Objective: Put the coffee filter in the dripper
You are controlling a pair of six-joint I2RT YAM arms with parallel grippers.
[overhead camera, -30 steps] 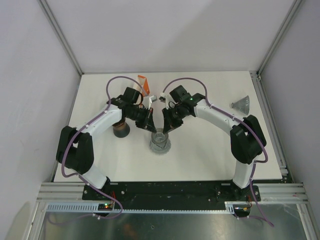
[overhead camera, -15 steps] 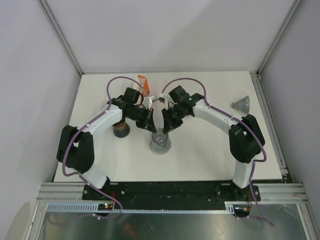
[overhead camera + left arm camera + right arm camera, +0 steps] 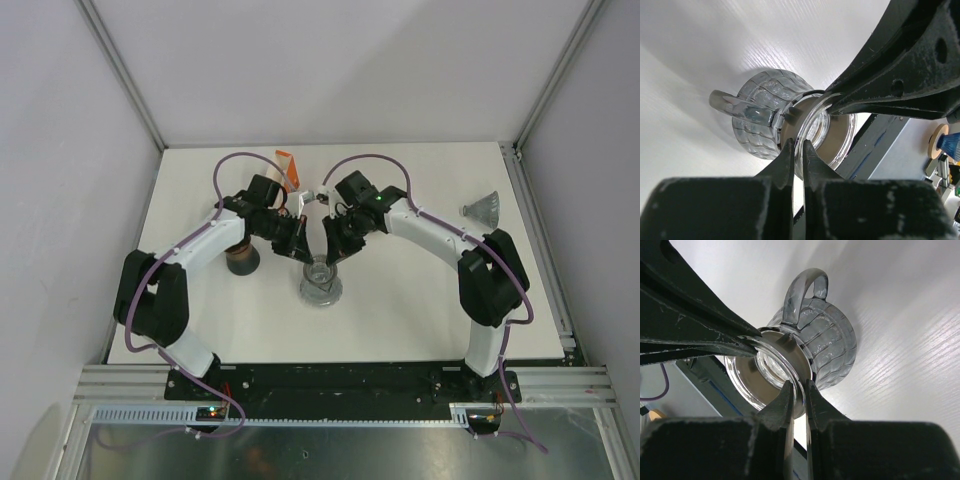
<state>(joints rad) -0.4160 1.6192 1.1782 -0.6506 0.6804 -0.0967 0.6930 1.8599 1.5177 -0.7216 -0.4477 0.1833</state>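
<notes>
White table (image 3: 420, 310), two arms meeting at its middle. The left claw (image 3: 798, 145) and right claw (image 3: 799, 387) each pinch narrowly on the rim of the clear glass dripper (image 3: 320, 283). A brown cup (image 3: 241, 260) stands to its left. The coffee filter (image 3: 483, 207) lies far right, well apart.

White table (image 3: 400, 320) — a glass dripper (image 3: 320, 285) stands just off centre toward 7 o'clock, a dark cup (image 3: 241, 261) at 9, an orange strip (image 3: 288, 170) at 11 — a grey cone (image 3: 483, 207) lies at 2.
</notes>
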